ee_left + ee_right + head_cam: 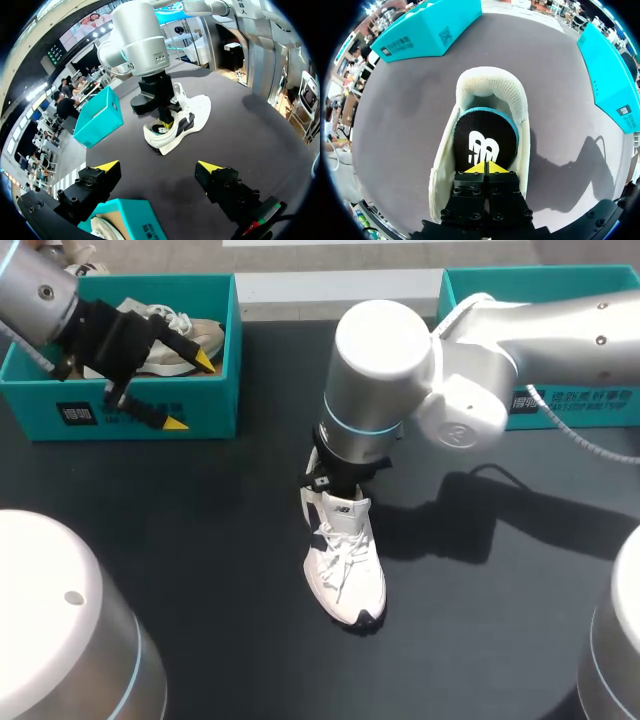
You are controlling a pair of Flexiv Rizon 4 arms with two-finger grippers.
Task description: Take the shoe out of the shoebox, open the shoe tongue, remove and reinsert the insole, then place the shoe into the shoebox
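At the middle of the desk (200,540), dark and matte: one white shoe (345,565); knit mesh upper, white laces, black rubber at the toe; resting on its sole, toe toward the near edge; my right arm comes in from the right and stands over its heel opening.

Inside that shoe, by the right wrist view: the insole (485,135); black, rounded at the heel, a white mark printed on it, a teal rim showing round its edge; the padded mesh collar curves just ahead of it.

Right pincer (485,167): clenched; yellow tips pressed together and down on the insole; whether it pinches the insole I cannot tell.

At the far left corner: teal shoebox (215,410); stiff card, rectangular, open-topped; within it a second shoe (215,335), beige and white, laced.

Left pincer (190,390): released; fingers wide, nothing between them; it hangs over that shoebox's front wall.

At the far right: another teal box (530,280), partly behind my right arm.
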